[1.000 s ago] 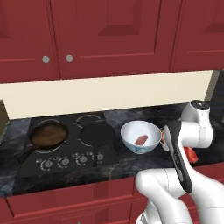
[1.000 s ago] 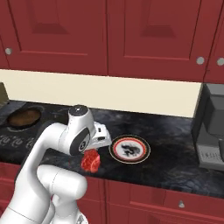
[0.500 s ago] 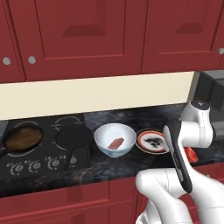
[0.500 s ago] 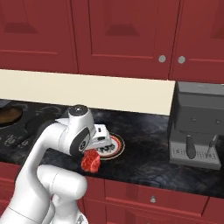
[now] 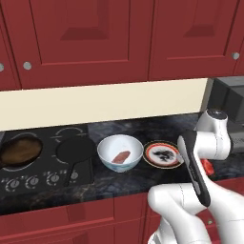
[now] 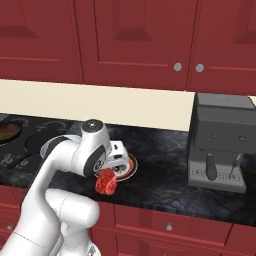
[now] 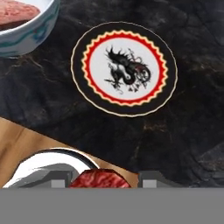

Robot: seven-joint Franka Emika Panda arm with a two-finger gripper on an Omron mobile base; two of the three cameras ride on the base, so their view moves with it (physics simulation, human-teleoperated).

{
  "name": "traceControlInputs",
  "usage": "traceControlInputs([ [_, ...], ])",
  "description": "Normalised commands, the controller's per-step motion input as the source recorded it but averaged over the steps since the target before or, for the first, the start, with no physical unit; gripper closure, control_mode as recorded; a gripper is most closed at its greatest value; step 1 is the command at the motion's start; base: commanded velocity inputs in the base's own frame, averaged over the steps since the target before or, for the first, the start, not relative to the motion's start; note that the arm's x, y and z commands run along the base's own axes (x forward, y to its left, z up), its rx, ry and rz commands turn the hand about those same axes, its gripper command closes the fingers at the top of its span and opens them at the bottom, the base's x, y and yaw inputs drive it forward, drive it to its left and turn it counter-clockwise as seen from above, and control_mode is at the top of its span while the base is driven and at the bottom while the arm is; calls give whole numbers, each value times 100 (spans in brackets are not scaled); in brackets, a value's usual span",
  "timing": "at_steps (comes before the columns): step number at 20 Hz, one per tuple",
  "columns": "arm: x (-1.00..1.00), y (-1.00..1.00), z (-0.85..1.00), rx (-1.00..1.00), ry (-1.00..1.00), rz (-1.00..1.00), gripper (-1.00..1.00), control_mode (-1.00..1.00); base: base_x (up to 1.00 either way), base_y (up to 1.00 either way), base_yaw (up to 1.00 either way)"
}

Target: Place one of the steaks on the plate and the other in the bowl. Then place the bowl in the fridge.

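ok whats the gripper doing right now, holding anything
Gripper: shut on a red steak, held above the counter edge just short of the plate.

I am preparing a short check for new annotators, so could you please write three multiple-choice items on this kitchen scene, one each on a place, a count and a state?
1. Where does the plate stand?
A. right of the bowl
B. on the stove
C. inside the bowl

2. How many steaks lie in the bowl?
A. none
B. one
C. two

3. What is the gripper doing?
A. open over the plate
B. holding a steak
C. gripping the bowl

Answers: 1 A, the left base view shows the plate beside the bowl; 2 B, one steak slab lies inside; 3 B, red meat sits between its fingers.
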Motion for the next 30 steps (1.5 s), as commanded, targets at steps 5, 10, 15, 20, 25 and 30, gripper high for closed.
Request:
traceControlInputs([
  [5, 90, -3, -11, 1, 0, 20, 100, -100, 0, 0, 0],
  [10, 99, -2, -18, 5, 0, 30, 100, -100, 0, 0, 0],
  [15, 84, 0, -10, 2, 0, 27, 100, -100, 0, 0, 0],
  [20, 58, 0, -10, 0, 0, 21, 100, -100, 0, 0, 0],
  [25, 21, 4, -15, 0, 1, 6, 100, -100, 0, 0, 0],
  [30, 4, 18, -20, 0, 6, 0, 100, -100, 0, 0, 0],
])
